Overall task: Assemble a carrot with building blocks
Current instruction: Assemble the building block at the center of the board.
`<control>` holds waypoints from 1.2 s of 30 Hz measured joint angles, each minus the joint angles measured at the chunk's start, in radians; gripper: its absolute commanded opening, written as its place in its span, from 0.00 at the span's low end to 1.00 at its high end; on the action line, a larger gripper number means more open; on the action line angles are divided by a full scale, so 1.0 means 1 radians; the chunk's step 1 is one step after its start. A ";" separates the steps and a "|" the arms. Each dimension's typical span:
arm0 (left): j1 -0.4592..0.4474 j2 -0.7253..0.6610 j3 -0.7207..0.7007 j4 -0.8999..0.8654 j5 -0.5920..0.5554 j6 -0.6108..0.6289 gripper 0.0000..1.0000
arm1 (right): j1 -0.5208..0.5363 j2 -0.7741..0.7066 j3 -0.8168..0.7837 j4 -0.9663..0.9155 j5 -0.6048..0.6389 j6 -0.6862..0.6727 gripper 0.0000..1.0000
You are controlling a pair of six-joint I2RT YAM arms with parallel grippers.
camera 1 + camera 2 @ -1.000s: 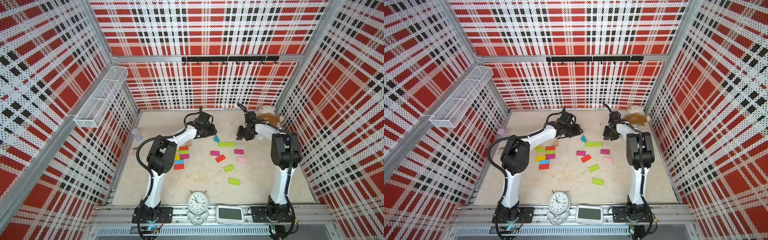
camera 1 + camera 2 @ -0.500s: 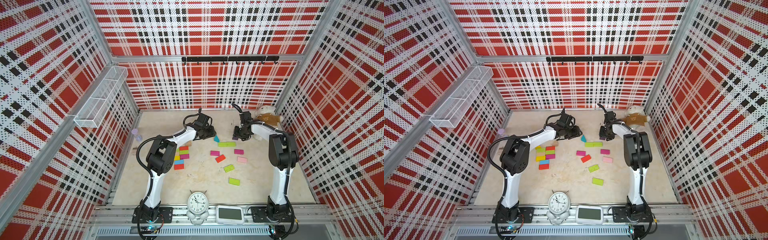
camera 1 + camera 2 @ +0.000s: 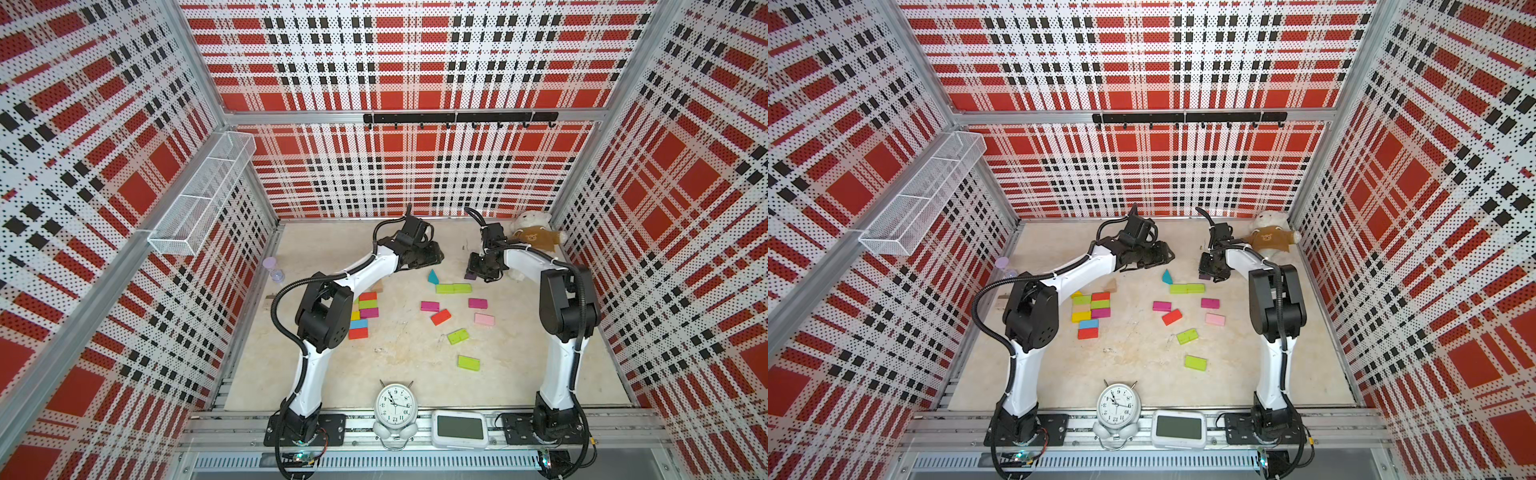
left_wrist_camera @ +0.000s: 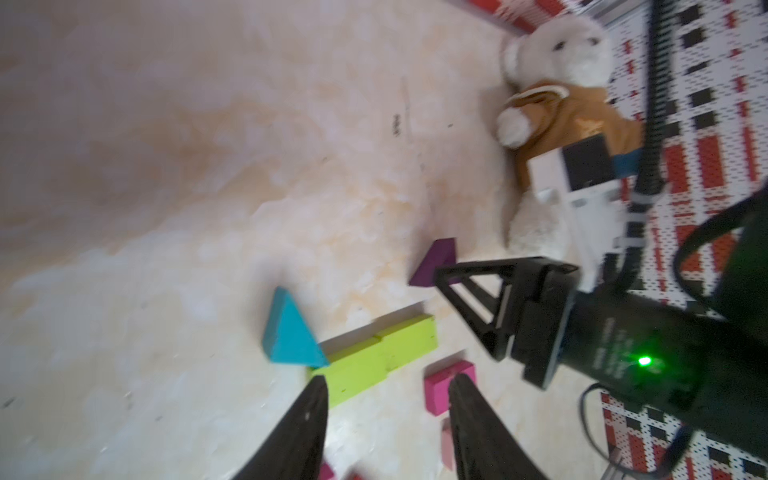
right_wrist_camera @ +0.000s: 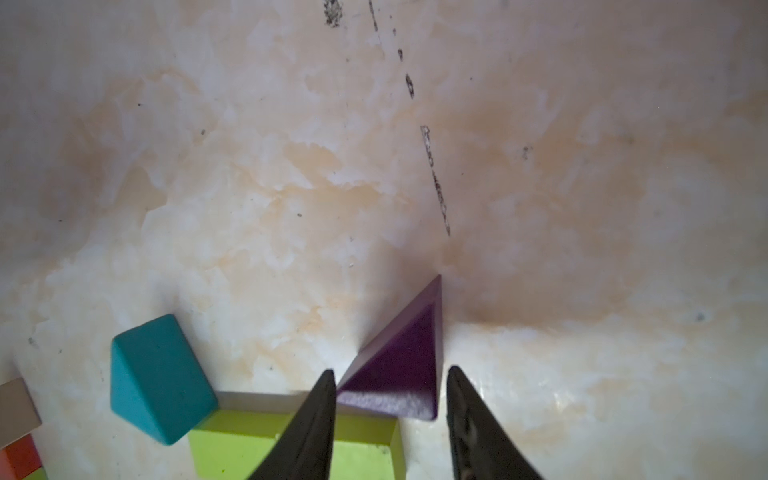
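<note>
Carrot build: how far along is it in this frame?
Done: two lime blocks lie end to end with a teal wedge at one end; no carrot shape reads yet. In hand: the right claw straddles a purple wedge on the table; grip unclear. The left claw hovers open. Left: the loose blocks mid-table and the packed cluster.

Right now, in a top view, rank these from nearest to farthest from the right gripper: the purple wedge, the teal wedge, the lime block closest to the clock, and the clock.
1. purple wedge: at the tips of the right gripper.
2. teal wedge: farther over, toward the left arm's side.
3. lime block: alone, toward the front.
4. clock: at the front edge.
</note>
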 measured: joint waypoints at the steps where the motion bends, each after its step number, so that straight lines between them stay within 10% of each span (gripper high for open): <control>1: -0.012 0.026 0.056 -0.008 0.002 0.002 0.49 | -0.002 -0.023 -0.015 0.005 -0.008 0.000 0.47; 12: -0.107 0.391 0.497 -0.127 0.007 -0.030 0.43 | -0.119 -0.196 -0.178 0.147 -0.141 0.024 0.38; 36: -0.095 0.548 0.648 -0.139 -0.039 -0.123 0.22 | -0.188 -0.024 -0.202 0.308 -0.264 0.084 0.25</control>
